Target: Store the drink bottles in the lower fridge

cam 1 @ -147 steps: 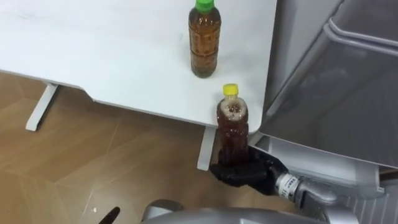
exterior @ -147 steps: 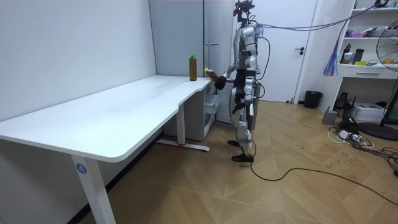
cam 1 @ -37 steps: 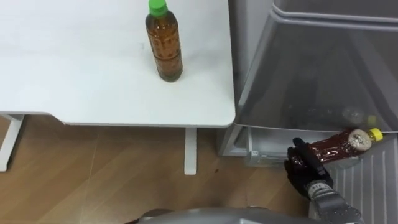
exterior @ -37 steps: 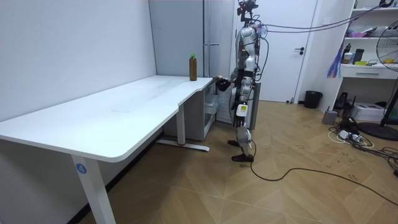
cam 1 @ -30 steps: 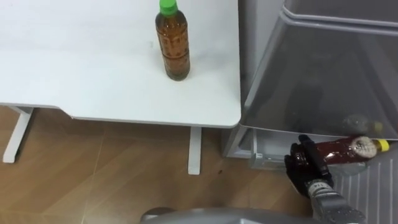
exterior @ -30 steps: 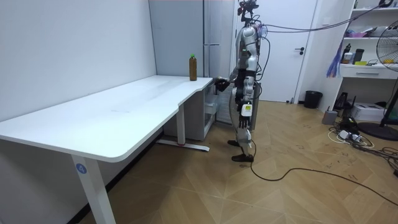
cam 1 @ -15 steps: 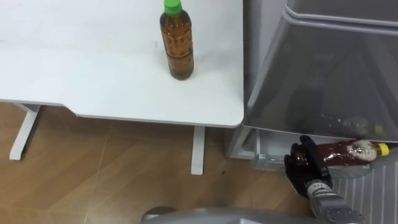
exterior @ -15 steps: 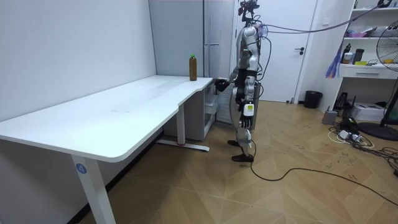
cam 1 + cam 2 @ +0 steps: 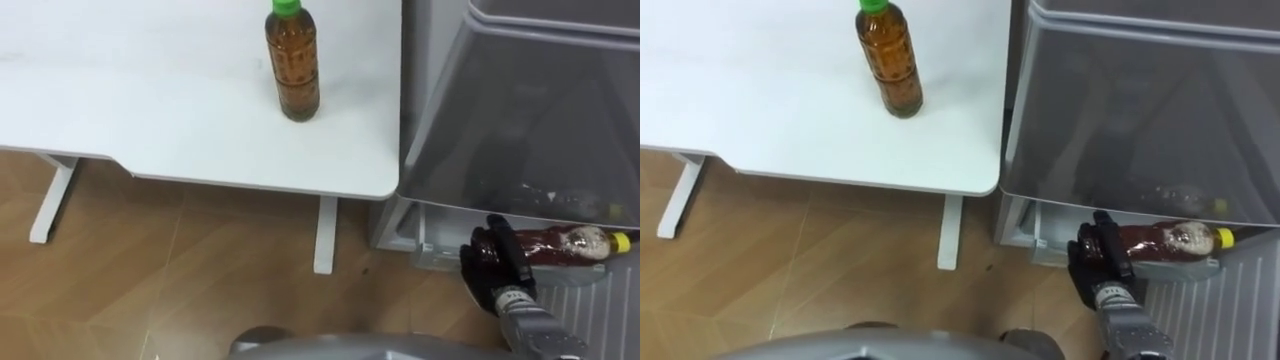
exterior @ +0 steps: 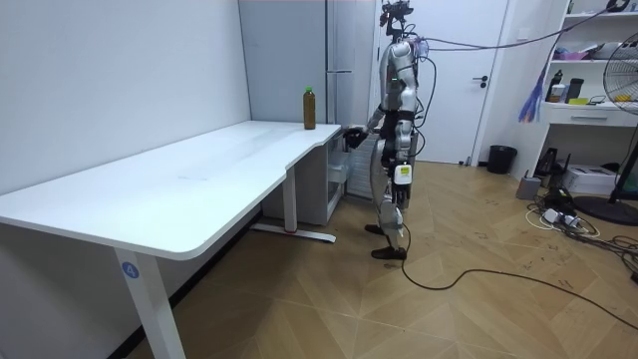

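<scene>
A green-capped tea bottle [image 9: 293, 62] stands upright on the white table [image 9: 150, 110], near its right edge. A yellow-capped bottle [image 9: 568, 243] lies on its side in the open lower drawer [image 9: 432, 248] of the grey fridge [image 9: 520, 110], cap pointing right. My right hand [image 9: 493, 268] is black and sits at this bottle's base, fingers wrapped over it. In the room view I stand facing the fridge [image 10: 344, 60] at the table's far end. My right hand [image 10: 351, 133] reaches forward and my left hand [image 10: 400, 176] hangs by my hip.
The table's white leg [image 9: 323, 235] stands just left of the fridge, over wooden floor [image 9: 200, 270]. A glossy grey upper fridge door [image 9: 540, 150] overhangs the drawer. In the room view a door, shelves and a fan stand at the room view's right.
About five seconds ago my right hand held the yellow-capped bottle upright by the table edge. Since one second ago it has stayed lying flat in the drawer. The view has shifted slightly.
</scene>
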`<state>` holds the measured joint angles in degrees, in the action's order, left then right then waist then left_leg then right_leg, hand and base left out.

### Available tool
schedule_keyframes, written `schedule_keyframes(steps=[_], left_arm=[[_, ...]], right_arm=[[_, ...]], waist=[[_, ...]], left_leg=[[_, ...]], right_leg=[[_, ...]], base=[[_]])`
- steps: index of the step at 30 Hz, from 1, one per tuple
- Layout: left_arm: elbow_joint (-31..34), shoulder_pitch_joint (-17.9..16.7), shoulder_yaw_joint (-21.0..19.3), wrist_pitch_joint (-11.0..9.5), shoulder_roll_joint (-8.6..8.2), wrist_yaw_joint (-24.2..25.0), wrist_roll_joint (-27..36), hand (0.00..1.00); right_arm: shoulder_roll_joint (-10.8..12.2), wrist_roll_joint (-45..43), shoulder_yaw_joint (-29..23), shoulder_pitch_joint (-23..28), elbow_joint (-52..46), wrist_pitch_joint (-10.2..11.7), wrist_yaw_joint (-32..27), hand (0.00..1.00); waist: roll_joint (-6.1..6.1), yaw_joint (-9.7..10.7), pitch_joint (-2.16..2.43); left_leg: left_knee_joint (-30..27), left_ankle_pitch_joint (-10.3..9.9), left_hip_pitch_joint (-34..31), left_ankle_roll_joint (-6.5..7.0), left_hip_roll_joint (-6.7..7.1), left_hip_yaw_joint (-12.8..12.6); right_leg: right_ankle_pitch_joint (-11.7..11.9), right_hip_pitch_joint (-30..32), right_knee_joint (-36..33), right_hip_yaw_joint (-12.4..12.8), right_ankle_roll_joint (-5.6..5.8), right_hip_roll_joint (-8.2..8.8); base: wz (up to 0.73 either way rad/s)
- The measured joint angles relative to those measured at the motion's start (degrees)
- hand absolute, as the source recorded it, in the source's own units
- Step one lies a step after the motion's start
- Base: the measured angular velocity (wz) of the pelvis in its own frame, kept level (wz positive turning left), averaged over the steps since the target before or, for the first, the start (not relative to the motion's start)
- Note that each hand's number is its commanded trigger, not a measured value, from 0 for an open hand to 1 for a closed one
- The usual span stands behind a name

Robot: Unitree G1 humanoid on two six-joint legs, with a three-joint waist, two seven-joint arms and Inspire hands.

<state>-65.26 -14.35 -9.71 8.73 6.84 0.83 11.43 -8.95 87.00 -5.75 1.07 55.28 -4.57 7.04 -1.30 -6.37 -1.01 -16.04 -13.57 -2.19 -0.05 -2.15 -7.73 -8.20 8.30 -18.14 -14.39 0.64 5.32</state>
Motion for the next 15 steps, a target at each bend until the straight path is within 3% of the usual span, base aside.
schedule_keyframes(steps=[3,4,7,10,15], left_arm=[[-0.36,3.92,0.47,0.11,1.16,1.03,-1.11,0.0],[-0.79,6.09,0.74,0.08,1.44,1.09,-1.53,0.0],[-1.5,10.95,2.51,-0.39,2.06,1.46,-2.24,0.0],[-1.61,14.0,5.9,-1.62,2.82,1.5,-2.05,0.0],[-1.4,16.11,9.4,-1.49,3.16,1.1,-2.07,0.0]], right_arm=[[-0.12,-0.35,-0.14,-4.27,0.25,0.16,-0.02,1.0],[-0.3,-0.33,-0.14,-6.8,1.48,0.43,-0.01,1.0],[-1.19,-1.7,-0.15,-13.41,3.3,0.49,-0.41,1.0],[-2.57,-2.97,0.0,-19.36,6.0,0.61,-0.66,1.0],[-3.7,-2.57,-0.01,-25.6,10.02,0.75,-0.47,1.0]], waist=[[0.03,0.58,-0.29],[-0.21,0.88,-0.74],[-0.46,0.91,-1.4],[-0.48,0.34,-1.54],[0.1,-1.05,-1.79]], left_leg=[[-4.24,-0.02,-6.93,0.04,0.68,-0.07],[-6.04,-0.02,-9.66,0.06,0.73,0.0],[-11.47,-0.33,-17.18,0.5,0.81,-0.22],[-16.08,-0.74,-24.2,0.32,0.92,-0.22],[-20.4,-0.71,-30.77,0.24,0.56,0.57]], right_leg=[[-0.4,6.97,-4.52,0.52,-0.71,1.28],[-0.35,9.31,-6.04,0.71,-1.04,1.72],[-1.55,16.96,-10.94,1.38,-1.42,3.35],[-1.75,23.8,-15.22,1.65,-2.38,4.3],[-1.82,29.52,-18.75,1.22,-3.55,4.74]], base=[[0.03],[0.11],[0.02],[0.07],[0.13]])
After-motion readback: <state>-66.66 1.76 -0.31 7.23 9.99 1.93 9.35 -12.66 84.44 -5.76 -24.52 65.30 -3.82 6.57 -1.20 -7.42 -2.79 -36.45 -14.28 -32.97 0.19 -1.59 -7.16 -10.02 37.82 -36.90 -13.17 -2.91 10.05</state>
